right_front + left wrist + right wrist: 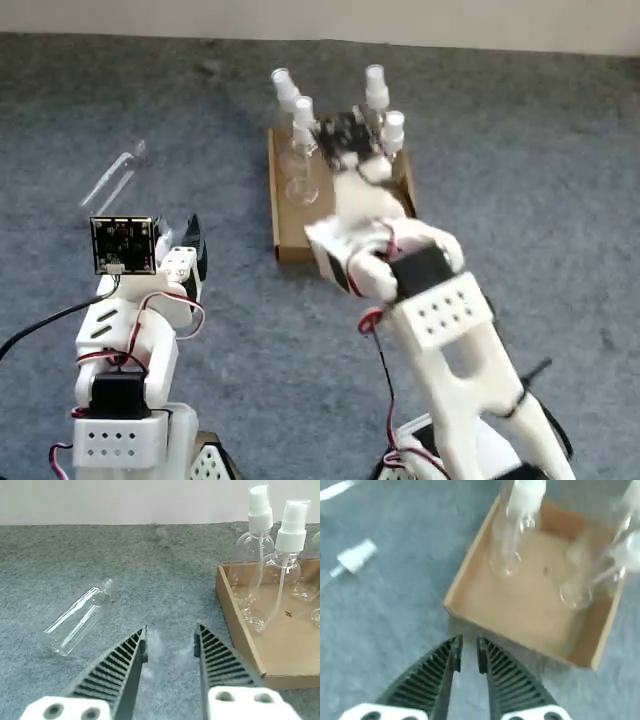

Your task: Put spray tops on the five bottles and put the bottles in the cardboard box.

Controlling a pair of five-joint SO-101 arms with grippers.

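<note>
Four capped bottles stand in the cardboard box, so I judge the step in hand to be the fifth. The bare bottle lies on its side on the grey worktop, well apart from the box, with its neck pointing away from my left tool. That tool is partly open and holds nothing. My right tool hovers just in front of the box's near wall, with its jaws almost together and nothing between them. The loose spray top lies on the worktop off to one side of the box. I would have the left tool take the bottle across the middle of its body and stand it upright. The clear plastic looks slippery, so I'd close squarely. The right tool should open wider, grip the top by its white head, and lower the tube straight into the neck.
</note>
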